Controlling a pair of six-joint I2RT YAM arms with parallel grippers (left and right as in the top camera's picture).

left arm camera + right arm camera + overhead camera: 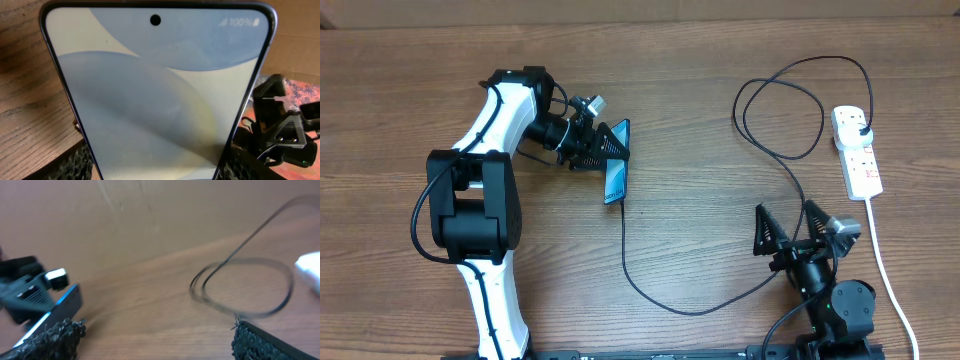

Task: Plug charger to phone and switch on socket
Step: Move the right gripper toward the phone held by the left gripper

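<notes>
A brown wood-grain table [700, 60] carries everything. The white-and-black left arm [485, 190] reaches across it. Its left gripper [610, 150] clamps a slim, black-edged, blue-screened smartphone [615, 185] between its jaws, tilted on edge near the table's middle. At the far right lies a long white plastic power strip [860, 160] with red markings. A thin black charger cable [660, 300] runs from a white plug [861, 124] in that strip, loops, and reaches the smartphone's lower end. The right gripper [785, 208] hovers near the front right, jaws spread wide, holding nothing.
</notes>
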